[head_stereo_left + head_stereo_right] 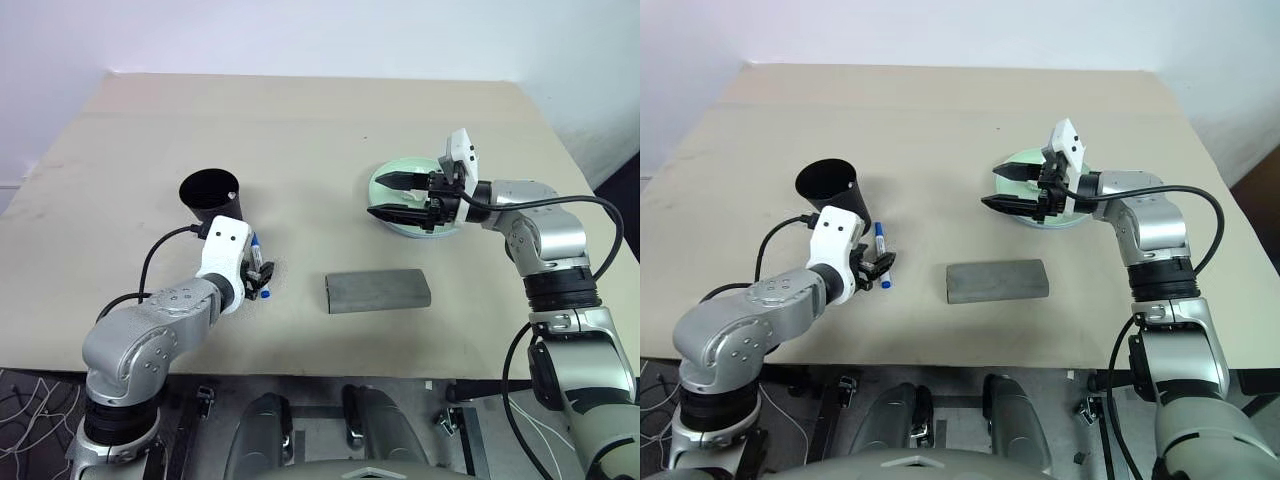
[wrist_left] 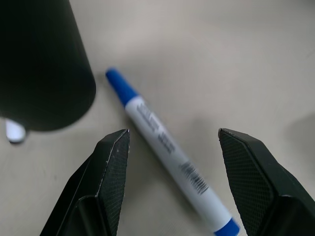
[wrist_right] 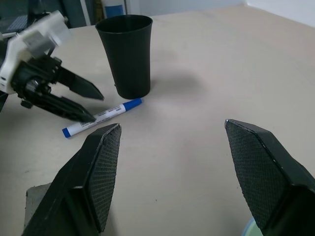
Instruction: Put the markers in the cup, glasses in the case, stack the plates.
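The black cup (image 1: 212,195) stands upright at the table's left. Just beside it a blue-capped marker (image 2: 167,147) lies flat on the table. My left gripper (image 2: 173,132) is open, held low over this marker with a finger on each side and not touching it. A small white end (image 2: 15,131) peeks out by the cup's base. The grey case (image 1: 377,290) lies shut at the middle front. My right gripper (image 1: 395,197) hovers open and empty over the mint green plate (image 1: 392,178). A light blue rim (image 1: 1055,224) shows at that plate's near edge. The glasses are out of view.
The beige table (image 1: 300,120) is bare across its far half. Its front edge (image 1: 330,372) runs just below the case. My left gripper (image 3: 83,101) also shows in the right wrist view, next to the marker (image 3: 103,116) and the cup (image 3: 125,54).
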Controlling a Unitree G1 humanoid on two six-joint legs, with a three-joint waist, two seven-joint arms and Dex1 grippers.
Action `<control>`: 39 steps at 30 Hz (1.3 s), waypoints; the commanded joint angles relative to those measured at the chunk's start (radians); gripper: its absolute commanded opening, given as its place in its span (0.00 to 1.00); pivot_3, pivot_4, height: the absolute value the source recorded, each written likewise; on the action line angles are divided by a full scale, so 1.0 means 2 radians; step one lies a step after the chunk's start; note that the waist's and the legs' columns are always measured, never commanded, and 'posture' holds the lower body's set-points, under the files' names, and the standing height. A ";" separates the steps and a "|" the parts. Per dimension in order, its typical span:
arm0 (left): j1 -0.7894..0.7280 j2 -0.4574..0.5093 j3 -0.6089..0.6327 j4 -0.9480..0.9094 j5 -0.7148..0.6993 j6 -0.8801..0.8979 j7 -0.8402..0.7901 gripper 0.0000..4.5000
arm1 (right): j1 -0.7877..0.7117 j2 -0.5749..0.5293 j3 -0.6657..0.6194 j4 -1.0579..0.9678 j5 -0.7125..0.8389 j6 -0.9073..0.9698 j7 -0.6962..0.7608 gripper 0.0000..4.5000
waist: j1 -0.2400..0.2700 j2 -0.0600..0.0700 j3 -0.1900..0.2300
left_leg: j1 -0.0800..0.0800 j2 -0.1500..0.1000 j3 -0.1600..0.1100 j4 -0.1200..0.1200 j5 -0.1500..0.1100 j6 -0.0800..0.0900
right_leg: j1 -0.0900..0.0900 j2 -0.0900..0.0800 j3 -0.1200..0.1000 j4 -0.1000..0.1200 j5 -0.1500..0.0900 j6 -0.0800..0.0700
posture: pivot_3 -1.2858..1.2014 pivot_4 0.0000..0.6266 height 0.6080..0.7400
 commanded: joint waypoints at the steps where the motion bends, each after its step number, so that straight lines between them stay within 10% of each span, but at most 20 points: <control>1: -0.022 -0.014 0.007 0.007 0.019 0.025 -0.001 0.67 | -0.004 -0.006 -0.012 -0.013 0.003 -0.006 -0.001 0.79 | 0.000 0.000 0.000 | 0.000 0.000 0.000 0.000 0.000 0.000 | 0.000 0.000 0.000 0.000 0.000 0.000 | 0.52 0.24 0.70; 24: -0.089 -0.088 0.026 0.077 0.125 0.111 -0.021 0.67 | 0.005 -0.010 -0.016 -0.026 0.004 -0.006 -0.014 0.79 | 0.000 0.000 0.000 | 0.002 0.000 0.000 0.000 0.000 0.000 | 0.002 0.000 0.000 0.000 0.000 0.000 | 0.52 0.24 0.70; 33: -0.086 -0.085 0.026 0.073 0.141 0.111 -0.031 0.08 | 0.002 -0.010 -0.015 -0.023 0.003 -0.009 -0.013 0.79 | 0.000 0.000 0.000 | 0.002 0.000 0.000 0.000 0.000 0.000 | 0.002 0.000 0.000 0.001 0.000 0.000 | 0.52 0.24 0.70; 39: -0.077 -0.072 0.022 0.053 0.142 0.111 -0.035 0.06 | -0.002 -0.008 -0.013 -0.017 0.002 -0.012 -0.011 0.79 | -0.001 0.000 0.000 | 0.002 0.000 0.000 0.000 0.000 0.000 | 0.001 0.000 0.000 0.001 0.000 0.000 | 0.52 0.24 0.70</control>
